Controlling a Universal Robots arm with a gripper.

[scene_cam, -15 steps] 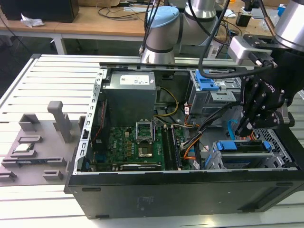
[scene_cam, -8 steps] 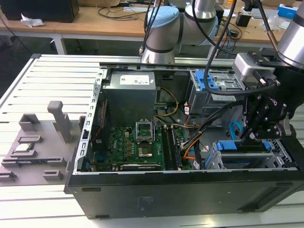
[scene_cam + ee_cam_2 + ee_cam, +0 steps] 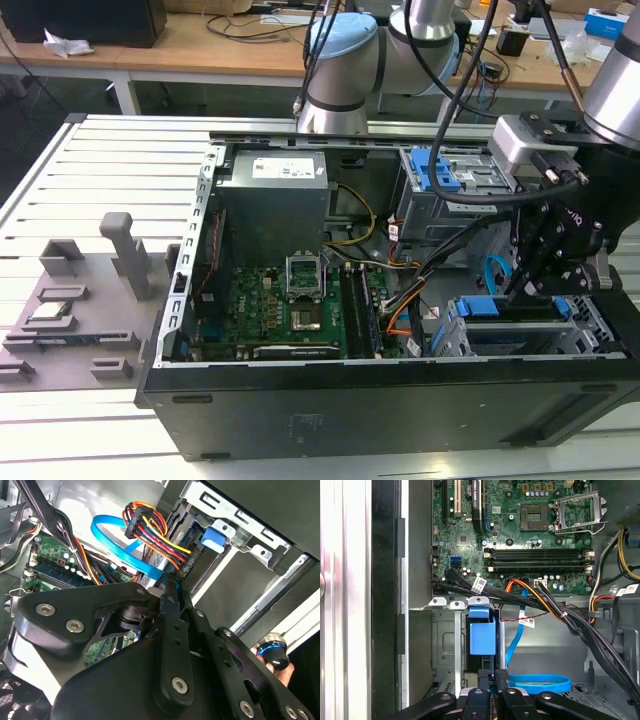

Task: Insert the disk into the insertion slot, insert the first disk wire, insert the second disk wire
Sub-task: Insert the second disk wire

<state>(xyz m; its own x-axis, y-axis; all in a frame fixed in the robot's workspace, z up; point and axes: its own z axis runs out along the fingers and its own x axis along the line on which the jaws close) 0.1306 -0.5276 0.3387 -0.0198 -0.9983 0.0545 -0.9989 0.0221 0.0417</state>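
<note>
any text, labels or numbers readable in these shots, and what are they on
No text here can be read with confidence.
White label on the grey power supply box in the exterior view: print too small to read.
White tag on the black cable bundle in the first wrist view: too blurred to read.
Markings on the green motherboard in the first wrist view: too small to read.

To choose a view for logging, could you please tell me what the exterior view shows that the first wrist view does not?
Exterior view: the grey metal power supply box and the grey moulded fixture tray. First wrist view: a small blue socket on the board. Both: the green motherboard and the black end effector.
</note>
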